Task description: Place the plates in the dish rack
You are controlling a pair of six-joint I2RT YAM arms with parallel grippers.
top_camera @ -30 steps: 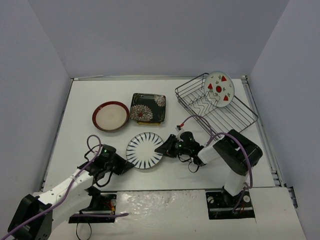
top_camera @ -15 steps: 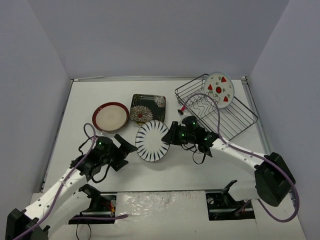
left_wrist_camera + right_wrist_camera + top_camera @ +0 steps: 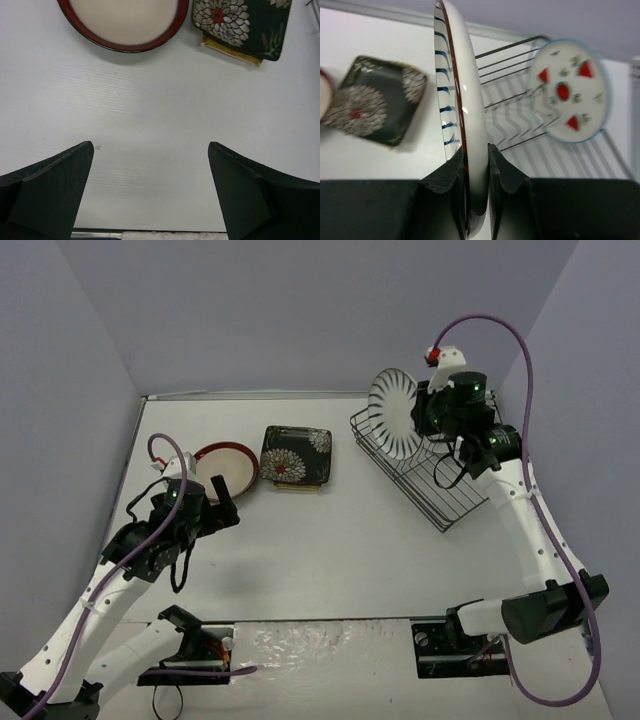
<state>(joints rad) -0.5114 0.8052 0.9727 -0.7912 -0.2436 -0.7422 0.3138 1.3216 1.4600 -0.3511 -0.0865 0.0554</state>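
From the top external view, the right gripper [image 3: 424,412] is gripping the black-striped white plate [image 3: 391,412] by its rim. It is holding the plate upright on edge over the far left end of the dish rack [image 3: 440,480], which is sitting at an angle on the table's [image 3: 330,550] far right side. Whether the plate is touching the wires cannot be told here. The left gripper [image 3: 224,502] is hovering with its fingers spread and nothing in them, just beside the near edge of the red-rimmed cream plate [image 3: 225,465]. The black floral square plate [image 3: 296,453] is lying just right of that plate, on top of a yellow square plate [image 3: 300,488] whose edge is peeking out at the near side.

In the left wrist view, the left gripper [image 3: 150,146] is standing wide apart over bare table [image 3: 150,110]. The red-rimmed cream plate [image 3: 120,20] and the floral plate [image 3: 240,20] are lying beyond the fingertips. A strip of the yellow plate [image 3: 231,50] is showing under the floral one.

In the right wrist view, the right gripper [image 3: 476,156] is pinching the striped plate's [image 3: 462,100] lower rim between both fingers. The plate is standing nearly vertical in front of the rack [image 3: 505,75]. The watermelon plate [image 3: 570,90] is standing upright in the rack behind it. The floral plate [image 3: 370,100] is lying flat at the left.
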